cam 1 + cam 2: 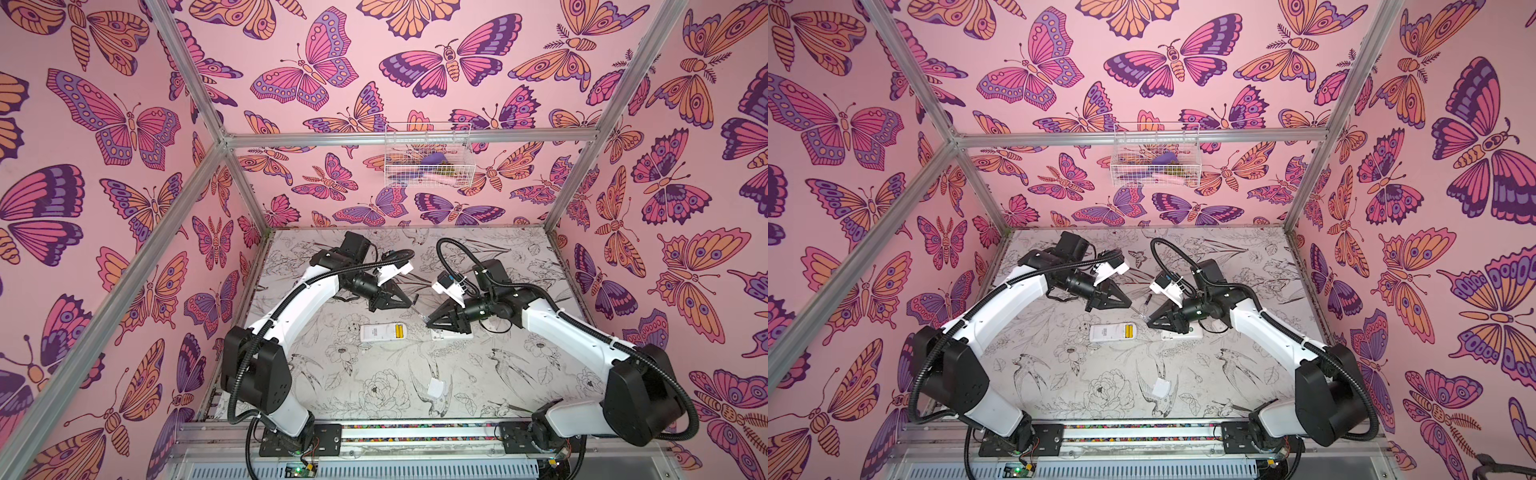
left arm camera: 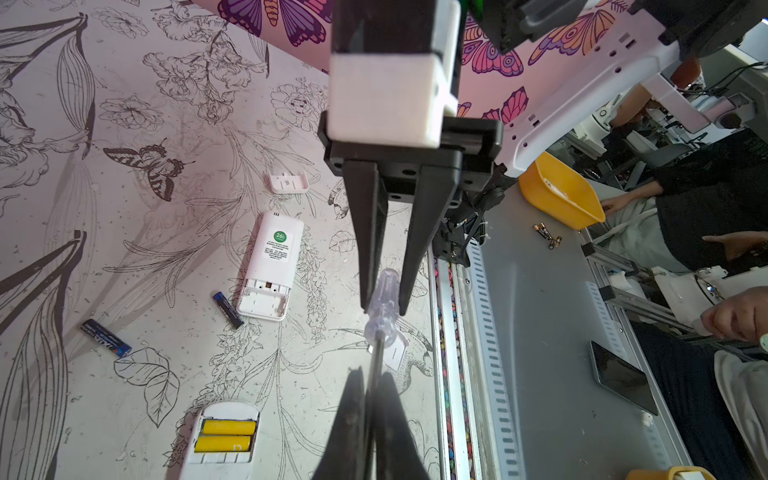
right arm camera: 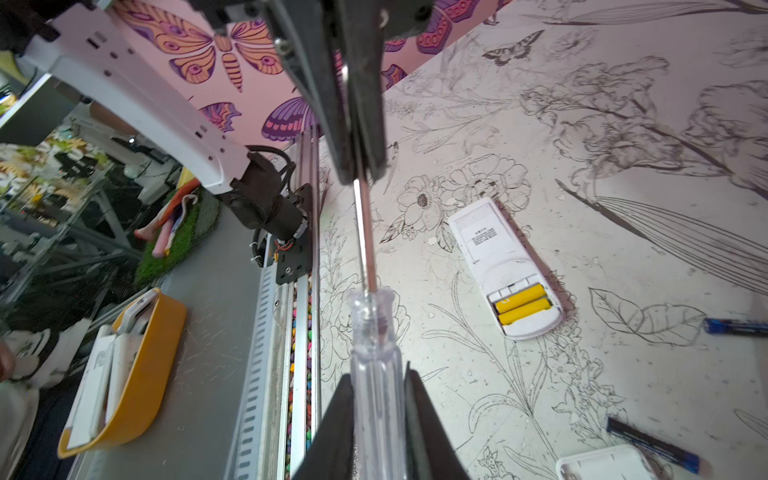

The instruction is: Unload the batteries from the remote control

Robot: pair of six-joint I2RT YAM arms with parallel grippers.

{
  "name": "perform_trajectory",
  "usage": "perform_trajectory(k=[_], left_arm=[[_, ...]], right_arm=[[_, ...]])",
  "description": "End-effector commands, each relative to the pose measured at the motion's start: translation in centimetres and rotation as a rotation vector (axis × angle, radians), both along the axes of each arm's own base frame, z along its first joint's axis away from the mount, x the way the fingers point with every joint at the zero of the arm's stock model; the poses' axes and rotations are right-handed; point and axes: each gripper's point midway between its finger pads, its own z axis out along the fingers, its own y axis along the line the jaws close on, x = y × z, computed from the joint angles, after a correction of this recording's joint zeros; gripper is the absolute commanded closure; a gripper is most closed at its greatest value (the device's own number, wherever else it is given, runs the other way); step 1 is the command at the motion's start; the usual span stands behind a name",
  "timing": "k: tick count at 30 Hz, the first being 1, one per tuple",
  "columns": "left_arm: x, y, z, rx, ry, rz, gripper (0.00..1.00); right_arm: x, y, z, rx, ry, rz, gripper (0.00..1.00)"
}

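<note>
Pink butterfly paper covers the walls [image 1: 124, 166]; the worktop [image 1: 353, 361] wears a grey flower print. A wire basket [image 1: 390, 166] on the back wall holds purple and pink bits. Two yellow batteries [image 1: 400, 332] sit in the open bay of a remote [image 1: 376, 332]; two dark batteries [image 2: 106, 332] lie loose. The left end effector [image 2: 372, 374] clamps the shaft of a screwdriver [image 2: 384, 299]; the right end effector [image 3: 379, 372] stands slightly parted round its handle.

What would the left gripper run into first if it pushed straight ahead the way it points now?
Most likely the right gripper, facing it tip to tip. The left gripper is shut on the screwdriver shaft, and the clear handle just ahead sits between the right gripper's fingers.
</note>
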Motion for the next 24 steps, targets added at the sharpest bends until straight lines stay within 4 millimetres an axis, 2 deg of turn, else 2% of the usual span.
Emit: perform_trajectory(k=[1,4,6,10,11,13,14,15,17,19,20,24], left_arm=[[0.4,1.4,0.6,0.0,-0.007,0.055,1.0],[3.0,3.1,1.9,-0.085,0.054,0.181,1.0],[4.7,4.4,2.5,-0.12,0.09,0.275,1.0],[6.6,6.4,3.3,-0.205,0.154,0.39,1.0],[7.2,6.6,3.4,-0.231,0.172,0.417,1.0],[8.0,6.9,3.6,-0.278,0.224,0.46,1.0],[8.3,6.9,3.8,-0.306,0.244,0.474,1.0],[8.6,7.0,3.6,-0.325,0.269,0.492,1.0],[9.0,6.8,3.2,-0.362,0.171,0.471,1.0],[8.9,6.6,2.5,-0.374,0.15,0.462,1.0],[9.9,6.8,2.0,-0.369,0.334,0.587,1.0],[9.6,6.0,1.5,-0.366,0.359,0.57,1.0]], right_arm=[[1.2,-0.9,1.8,0.017,-0.112,-0.116,0.53],[3.1,-2.8,1.9,-0.01,-0.167,-0.337,0.4],[4.6,-4.7,1.8,-0.043,-0.18,-0.512,0.37],[5.8,-7.8,2.7,-0.023,-0.181,-0.752,0.34],[6.0,-8.7,2.5,-0.011,-0.17,-0.816,0.29],[6.4,-10.2,2.6,0.038,-0.133,-0.941,0.03],[6.7,-11.0,2.5,0.069,-0.092,-1.015,0.01],[6.9,-11.4,2.5,0.096,-0.067,-1.045,0.01],[6.9,-10.9,2.5,0.135,-0.027,-1.031,0.01],[7.1,-10.6,2.6,0.165,0.039,-1.046,0.01],[7.3,-10.5,2.8,0.186,0.065,-1.054,0.01],[7.6,-9.8,4.4,0.299,0.155,-1.053,0.01]])
